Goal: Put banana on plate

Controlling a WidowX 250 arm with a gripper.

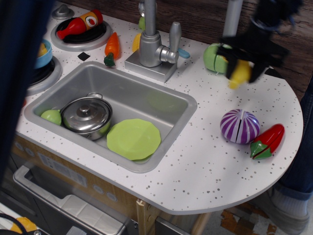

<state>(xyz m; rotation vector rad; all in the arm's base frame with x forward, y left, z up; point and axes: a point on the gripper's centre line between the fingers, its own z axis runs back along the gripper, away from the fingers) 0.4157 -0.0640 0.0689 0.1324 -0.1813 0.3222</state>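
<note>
Pincer (240,68) clamped on banana (240,73), airborne, well apart from plate (133,139).

Blurred fingers (244,61) apparently grip banana (239,73) above counter (205,161); plate (133,138) in sink (166,105).

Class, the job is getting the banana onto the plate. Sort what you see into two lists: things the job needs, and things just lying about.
Needed for the job:
banana, held in the pincer
plate, in the sink

Just lying about:
steel pot
purple onion
cabbage
red pepper
carrot
</note>
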